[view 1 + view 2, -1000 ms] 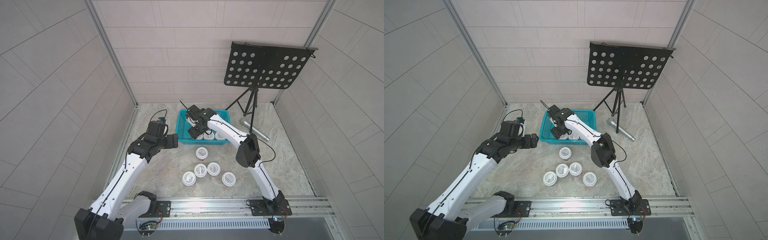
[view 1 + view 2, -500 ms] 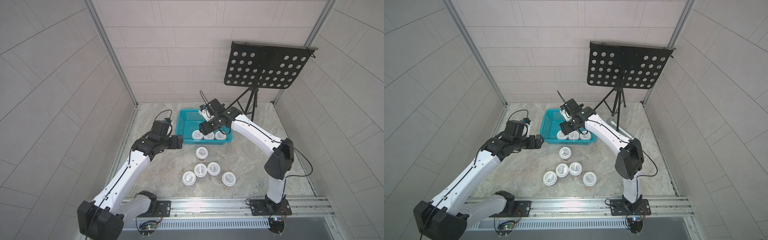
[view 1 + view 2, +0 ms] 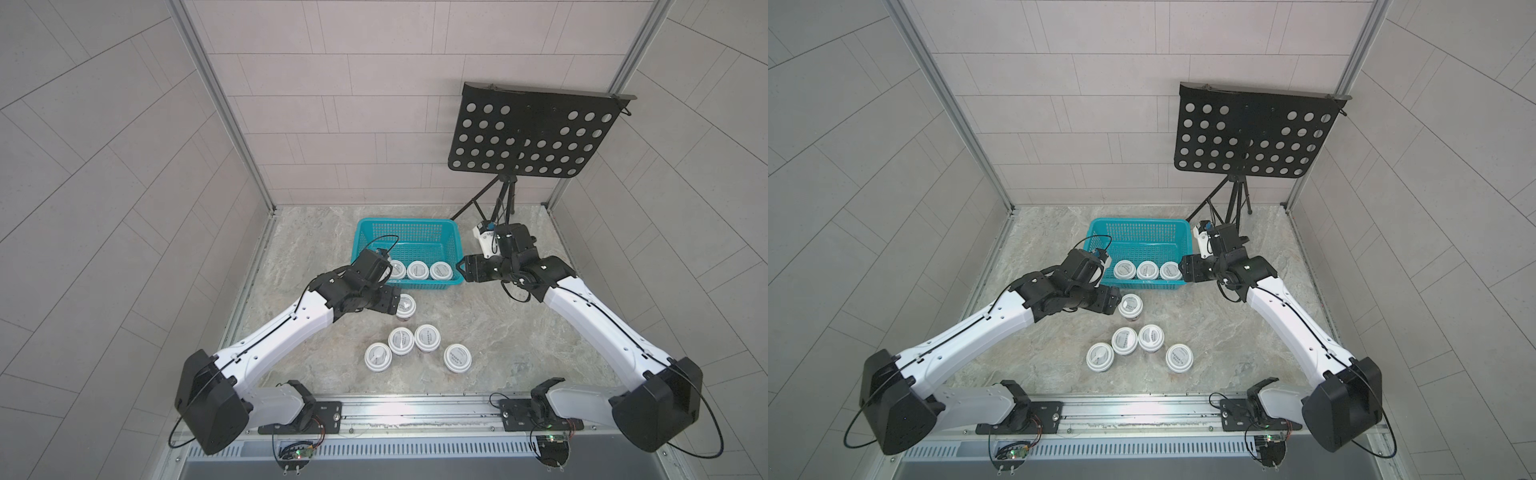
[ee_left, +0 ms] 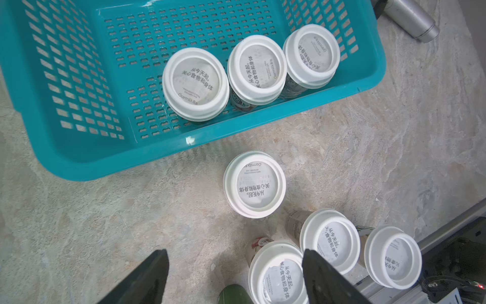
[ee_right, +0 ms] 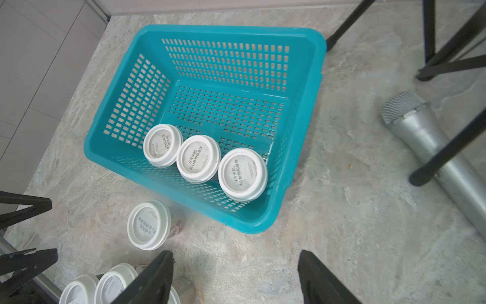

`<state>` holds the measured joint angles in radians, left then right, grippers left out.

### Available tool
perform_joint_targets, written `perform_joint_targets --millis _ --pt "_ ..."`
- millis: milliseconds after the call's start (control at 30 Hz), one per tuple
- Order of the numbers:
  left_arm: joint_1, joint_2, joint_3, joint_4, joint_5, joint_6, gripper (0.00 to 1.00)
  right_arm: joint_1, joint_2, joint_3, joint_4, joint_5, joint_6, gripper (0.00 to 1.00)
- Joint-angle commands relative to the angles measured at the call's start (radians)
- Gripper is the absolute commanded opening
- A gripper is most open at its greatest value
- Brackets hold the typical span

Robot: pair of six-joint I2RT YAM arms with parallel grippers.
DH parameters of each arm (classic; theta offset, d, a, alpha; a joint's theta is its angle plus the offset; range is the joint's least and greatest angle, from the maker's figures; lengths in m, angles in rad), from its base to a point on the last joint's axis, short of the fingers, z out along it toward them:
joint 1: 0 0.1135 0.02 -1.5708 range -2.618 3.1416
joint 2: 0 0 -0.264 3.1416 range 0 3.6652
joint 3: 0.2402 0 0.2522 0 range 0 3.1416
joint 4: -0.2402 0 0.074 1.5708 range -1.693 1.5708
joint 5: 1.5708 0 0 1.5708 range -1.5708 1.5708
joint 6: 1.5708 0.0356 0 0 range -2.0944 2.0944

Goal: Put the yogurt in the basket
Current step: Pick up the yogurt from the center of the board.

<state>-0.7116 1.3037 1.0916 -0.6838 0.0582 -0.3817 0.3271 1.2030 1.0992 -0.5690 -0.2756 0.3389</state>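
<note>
Yogurt cups (image 3: 417, 270) now stand three in a row inside the basket (image 3: 407, 222), against its near wall. They are upright, with white lids up and a grey printed disc on each. A second ago the right hand (image 3: 464, 270) was down inside the basket over that row. It has since drawn back to just outside the basket's right end, jaws apart and empty, so the third cup looks delivered. Meanwhile the left hand (image 3: 393, 306) has swung in beside the lone cup (image 3: 406, 307), which stands on the surface (image 3: 478, 332) just in front of the basket. Its jaws are wide and hold nothing, and that cup seems next. Four more cups (image 3: 401, 340) cluster farther from the basket, toward the robot.
</note>
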Motion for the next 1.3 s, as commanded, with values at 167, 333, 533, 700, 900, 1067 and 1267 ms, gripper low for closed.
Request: perform_joint_targets --millis 167,333,533,700,900,1067,1267 --pt "-0.072 0.145 0.091 0.010 -0.104 -0.001 0.85 -0.068 -0.109 -0.084 0.027 -0.044 0.018 0.80" --pt "-0.101 0.219 0.127 0.006 -0.104 0.014 0.82 -0.072 -0.109 -0.090 0.027 -0.044 0.018 0.80" --pt "-0.118 0.280 0.155 0.002 -0.115 0.027 0.83 -0.074 -0.093 -0.091 0.030 -0.053 0.019 0.80" --pt "-0.122 0.321 0.170 -0.002 -0.103 0.044 0.84 -0.076 -0.094 -0.095 0.031 -0.052 0.021 0.80" --pt "-0.122 0.365 0.188 -0.006 -0.124 0.048 0.84 -0.077 -0.091 -0.097 0.031 -0.057 0.022 0.81" --pt "-0.122 0.389 0.195 -0.005 -0.119 0.052 0.84 -0.077 -0.089 -0.099 0.033 -0.059 0.022 0.81" --pt "-0.123 0.410 0.199 -0.005 -0.132 0.051 0.84 -0.079 -0.089 -0.100 0.033 -0.060 0.021 0.81"
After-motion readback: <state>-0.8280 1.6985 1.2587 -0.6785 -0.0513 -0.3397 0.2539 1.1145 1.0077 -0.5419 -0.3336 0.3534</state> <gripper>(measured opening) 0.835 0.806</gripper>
